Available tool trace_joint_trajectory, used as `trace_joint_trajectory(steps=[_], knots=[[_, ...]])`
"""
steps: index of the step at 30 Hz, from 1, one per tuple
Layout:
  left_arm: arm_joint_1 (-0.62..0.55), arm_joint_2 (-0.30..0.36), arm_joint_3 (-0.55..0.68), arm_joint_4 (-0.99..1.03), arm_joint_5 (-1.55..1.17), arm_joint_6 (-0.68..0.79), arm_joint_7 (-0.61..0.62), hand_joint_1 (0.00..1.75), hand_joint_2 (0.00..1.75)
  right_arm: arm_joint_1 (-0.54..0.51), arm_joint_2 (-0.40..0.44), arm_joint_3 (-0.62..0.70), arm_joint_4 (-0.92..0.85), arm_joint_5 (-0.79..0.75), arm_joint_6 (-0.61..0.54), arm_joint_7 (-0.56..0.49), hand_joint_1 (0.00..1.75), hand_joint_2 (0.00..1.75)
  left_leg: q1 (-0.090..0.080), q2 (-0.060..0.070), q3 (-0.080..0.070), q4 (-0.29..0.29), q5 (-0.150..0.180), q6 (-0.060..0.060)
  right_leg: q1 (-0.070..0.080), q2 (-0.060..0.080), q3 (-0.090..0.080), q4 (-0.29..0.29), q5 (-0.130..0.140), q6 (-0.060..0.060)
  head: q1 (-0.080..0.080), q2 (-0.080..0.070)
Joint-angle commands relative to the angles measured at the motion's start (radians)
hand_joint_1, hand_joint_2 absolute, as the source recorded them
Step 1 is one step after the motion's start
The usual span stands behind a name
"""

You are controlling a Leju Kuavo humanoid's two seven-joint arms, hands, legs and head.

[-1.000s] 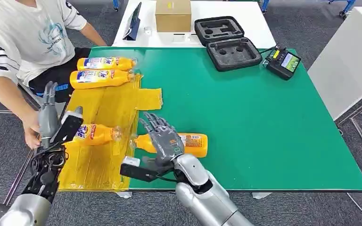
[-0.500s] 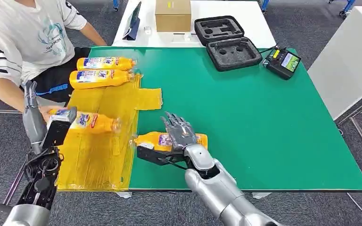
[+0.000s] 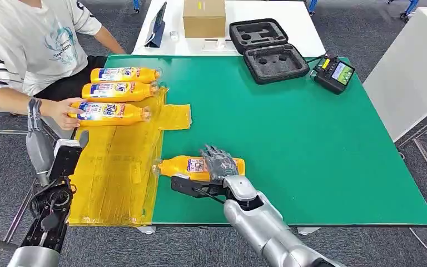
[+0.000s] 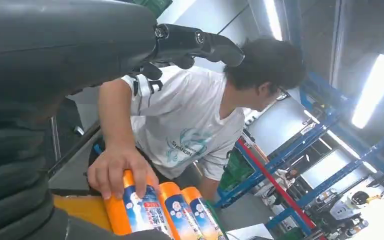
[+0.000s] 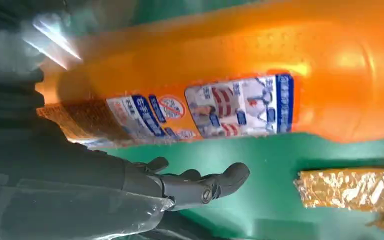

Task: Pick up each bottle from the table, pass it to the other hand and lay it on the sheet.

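Observation:
An orange bottle lies on its side on the green table, just right of the yellow sheet. My right hand rests over its thick end, fingers spread. In the right wrist view the bottle is close, and my fingers reach alongside it with green table between. My left hand is raised off the table's left edge, open and holding nothing. Three bottles lie side by side at the sheet's far end; a person's hand holds the nearest one.
The person sits at the table's far left corner. A black foam case and a controller lie at the far edge. A cardboard box stands on the white table behind. A white cabinet stands right.
The person took the bottle that lay by my left hand and slid it up the sheet beside the other two. My left hand drew back. My right hand moved right and down over the lone bottle.

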Motion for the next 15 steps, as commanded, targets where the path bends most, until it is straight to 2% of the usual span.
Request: trace_joint_trajectory(steps=[1, 10, 11, 12, 13, 15], knots=[[-0.033, -0.008, 0.004, 0.058, 0.035, 0.007, -0.002, 0.0, 1.75, -0.064, -0.016, -0.025, 0.185, -0.04, 0.044, -0.009, 0.0, 1.75, 0.0, -0.001, 0.003, -0.001, -0.001, 0.0, 0.0, -0.001, 0.003, -0.001, -0.001, 0.0, 0.0, 0.0], [-0.008, -0.011, 0.001, 0.037, 0.053, 0.006, -0.004, 0.0, 1.75, -0.07, -0.024, -0.031, 0.222, -0.07, 0.054, -0.032, 0.02, 1.75, 0.0, -0.001, 0.004, -0.001, -0.001, 0.0, 0.0, -0.001, 0.005, -0.001, -0.001, 0.0, 0.0, 0.0], [-0.009, -0.013, -0.001, 0.038, 0.056, 0.004, -0.001, 0.0, 1.75, -0.071, -0.025, -0.032, 0.227, -0.078, 0.062, -0.041, 0.61, 1.75, 0.0, -0.002, 0.003, -0.001, 0.0, 0.0, 0.0, -0.001, 0.004, -0.001, -0.001, 0.0, 0.0, 0.0], [-0.009, -0.013, -0.001, 0.038, 0.056, 0.004, -0.001, 0.0, 1.75, -0.072, -0.025, -0.032, 0.228, -0.079, 0.064, -0.042, 1.66, 1.75, 0.0, -0.002, 0.003, -0.001, 0.0, 0.0, 0.0, -0.001, 0.003, -0.001, 0.0, 0.0, 0.0, 0.0], [-0.011, -0.014, -0.002, 0.038, 0.057, 0.004, 0.0, 0.0, 1.75, -0.072, -0.026, -0.03, 0.233, -0.08, 0.071, -0.046, 1.75, 1.75, 0.0, -0.002, 0.004, -0.001, 0.0, 0.0, 0.0, -0.001, 0.005, -0.002, -0.001, 0.0, 0.0, 0.0], [-0.013, -0.013, -0.006, 0.039, 0.06, 0.0, 0.003, 0.0, 1.75, -0.072, -0.027, -0.03, 0.231, -0.098, 0.075, -0.07, 1.75, 1.75, 0.0, -0.002, 0.003, -0.001, 0.0, 0.0, 0.0, -0.001, 0.004, -0.001, 0.0, 0.0, 0.0, 0.0]])
